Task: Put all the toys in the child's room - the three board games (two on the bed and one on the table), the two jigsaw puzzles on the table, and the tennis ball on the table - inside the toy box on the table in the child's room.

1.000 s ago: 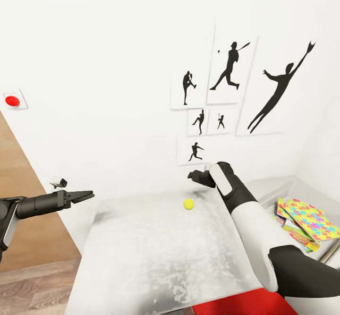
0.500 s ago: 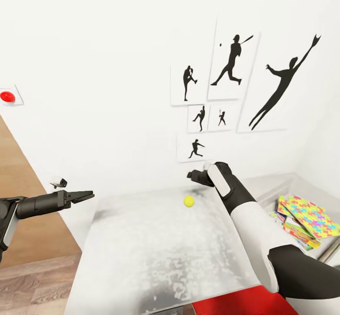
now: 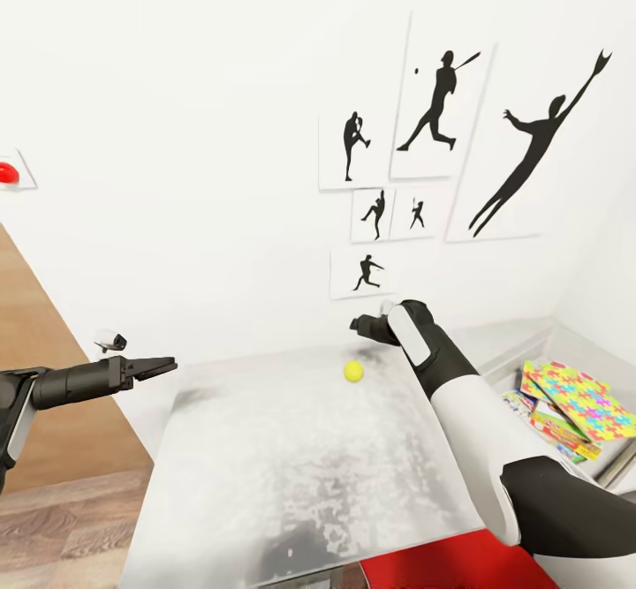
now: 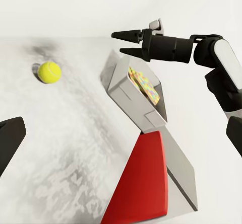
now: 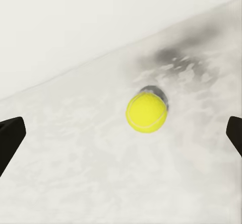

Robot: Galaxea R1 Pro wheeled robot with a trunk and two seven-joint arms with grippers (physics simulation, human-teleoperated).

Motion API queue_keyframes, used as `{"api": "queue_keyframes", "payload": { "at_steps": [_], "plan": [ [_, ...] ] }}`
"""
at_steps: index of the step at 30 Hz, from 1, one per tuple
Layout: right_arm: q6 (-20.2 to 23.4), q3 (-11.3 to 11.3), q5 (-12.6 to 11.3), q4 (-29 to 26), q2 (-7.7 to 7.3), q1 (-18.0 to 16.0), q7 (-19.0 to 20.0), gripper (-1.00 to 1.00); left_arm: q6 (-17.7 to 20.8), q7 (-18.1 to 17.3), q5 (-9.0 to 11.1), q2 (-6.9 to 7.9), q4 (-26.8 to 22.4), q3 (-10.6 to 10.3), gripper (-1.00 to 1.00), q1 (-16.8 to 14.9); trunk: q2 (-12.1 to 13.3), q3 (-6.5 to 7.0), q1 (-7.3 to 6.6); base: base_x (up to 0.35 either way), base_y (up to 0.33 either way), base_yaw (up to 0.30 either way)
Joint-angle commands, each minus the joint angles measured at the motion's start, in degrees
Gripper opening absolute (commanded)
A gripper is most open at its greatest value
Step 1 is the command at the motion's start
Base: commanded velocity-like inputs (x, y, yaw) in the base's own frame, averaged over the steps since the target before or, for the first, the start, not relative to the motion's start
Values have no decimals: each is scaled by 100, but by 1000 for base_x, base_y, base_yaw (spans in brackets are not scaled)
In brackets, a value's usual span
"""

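Note:
The yellow-green tennis ball point(image 3: 353, 371) lies on the white-grey table point(image 3: 291, 456) near its far edge. My right gripper point(image 3: 357, 325) hangs open just above and behind it. In the right wrist view the ball point(image 5: 146, 113) sits ahead between the two spread fingers point(image 5: 10, 138). My left gripper point(image 3: 166, 364) is open and empty, raised well above the table. At the right the grey toy box point(image 4: 126, 98) holds a jigsaw puzzle point(image 3: 583, 397) lying on top of colourful printed boxes point(image 3: 552, 427). The left wrist view shows the ball point(image 4: 49, 72) and my right gripper point(image 4: 117, 42).
A flat red panel point(image 3: 442, 567) lies at the table's near right corner beside the toy box. The white wall with baseball silhouettes point(image 3: 433, 117) runs close behind the table. A red button point(image 3: 7, 172) sits on the wall. Wood floor point(image 3: 53, 492) lies left.
The whole view has shifted: wall pictures, ball and toy box sit slightly higher in the picture. The ball now shows a little nearer my right gripper. Both grippers stay open.

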Motion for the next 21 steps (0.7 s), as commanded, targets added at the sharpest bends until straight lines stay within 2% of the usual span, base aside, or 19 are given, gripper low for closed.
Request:
{"api": "queue_keyframes", "payload": {
  "at_steps": [1,5,13,21],
  "plan": [
    [8,15,-47,-6,0,-7,-58,100,61,-24,-4,2,-2,-1,100,-5,-13,-22,3,0,0,0],
    [5,33,-11,-6,-2,-10,-53,100,61,-24,-4,2,-1,-3,100,-5,-13,-60,3,0,0,0],
    [-20,256,6,-18,-2,-11,-55,100,61,-24,-4,1,-2,-1,100,-5,-13,-134,3,0,0,0],
    [-109,299,7,-79,-2,-11,-39,100,61,-24,-4,1,-1,0,100,-5,-13,-209,3,0,0,0]
  ]
}}
